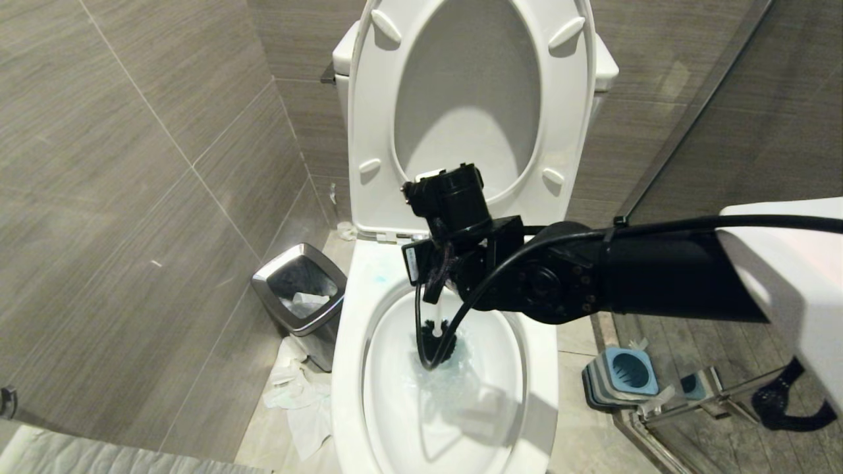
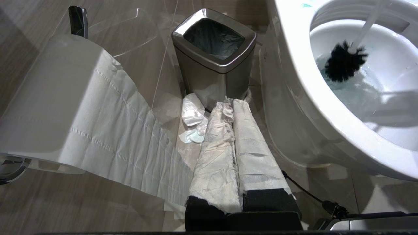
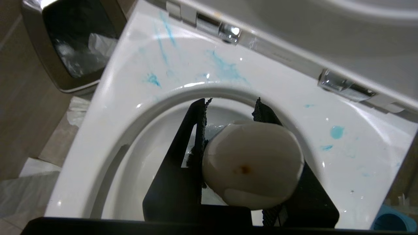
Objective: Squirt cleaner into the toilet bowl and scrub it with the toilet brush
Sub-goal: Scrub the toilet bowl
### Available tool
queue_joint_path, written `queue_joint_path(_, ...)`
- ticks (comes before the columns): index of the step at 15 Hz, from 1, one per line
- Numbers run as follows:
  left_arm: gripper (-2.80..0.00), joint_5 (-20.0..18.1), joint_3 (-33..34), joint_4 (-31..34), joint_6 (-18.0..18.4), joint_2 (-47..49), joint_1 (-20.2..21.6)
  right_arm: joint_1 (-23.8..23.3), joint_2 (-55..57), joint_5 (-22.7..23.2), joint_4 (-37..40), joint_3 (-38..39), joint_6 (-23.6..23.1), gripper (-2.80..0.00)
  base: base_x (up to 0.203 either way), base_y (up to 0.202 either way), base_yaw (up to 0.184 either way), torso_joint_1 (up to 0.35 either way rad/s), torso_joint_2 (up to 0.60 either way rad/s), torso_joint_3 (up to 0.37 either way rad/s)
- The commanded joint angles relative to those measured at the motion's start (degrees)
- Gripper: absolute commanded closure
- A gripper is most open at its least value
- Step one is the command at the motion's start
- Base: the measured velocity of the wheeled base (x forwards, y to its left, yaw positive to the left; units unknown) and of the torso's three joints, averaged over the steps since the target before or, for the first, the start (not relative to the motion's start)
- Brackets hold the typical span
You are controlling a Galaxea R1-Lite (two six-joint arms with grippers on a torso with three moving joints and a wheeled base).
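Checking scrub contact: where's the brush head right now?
Head view: toilet brush head sits in the blue-tinted water at centre of the toilet bowl, below the right gripper, right of the bin.

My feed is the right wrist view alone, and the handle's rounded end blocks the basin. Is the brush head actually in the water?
Observer: Yes. The toilet brush has its black bristles dipped in blue-tinted water inside the toilet bowl.
Operator: Where is the left end effector?
Observer: Low beside the bowl, shut, its tissue-wrapped fingers pointing at the bin.
Operator: And the brush holder?
Observer: The blue-and-grey holder stands on the floor right of the bowl.
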Motion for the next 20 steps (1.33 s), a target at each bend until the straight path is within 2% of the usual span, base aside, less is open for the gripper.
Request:
queue_joint_path(1,0.00,0.0,0.1,0.0,0.1,0.0,0.0,-0.1,3.6,-0.7,-0.1,-0.2,0.5,0.00,0.000,0.000,0.000,0.000,0.00,0.000)
queue_joint_path(7,0.00,0.0,0.1,0.0,0.1,0.0,0.0,-0.8,-5.0,-0.7,0.7,1.5,0.8,0.00,0.000,0.000,0.000,0.000,0.00,0.000)
queue_joint_path(9,0.00,0.0,0.1,0.0,0.1,0.0,0.0,-0.9,-9.1,-0.7,2.1,4.6,0.7,0.00,0.000,0.000,0.000,0.000,0.00,0.000)
queue_joint_path(12,0.00,0.0,0.1,0.0,0.1,0.0,0.0,-2.4,-8.9,-1.1,2.2,6.6,0.9,0.00,0.000,0.000,0.000,0.000,0.00,0.000)
queue_joint_path(16,0.00,0.0,0.1,0.0,0.1,0.0,0.0,-4.1,-3.4,-1.1,1.9,1.9,0.7,0.00,0.000,0.000,0.000,0.000,0.00,0.000)
queue_joint_path(20,0.00,0.0,0.1,0.0,0.1,0.0,0.0,-3.4,2.7,-1.2,2.3,-8.0,0.1,0.00,0.000,0.000,0.000,0.000,0.00,0.000)
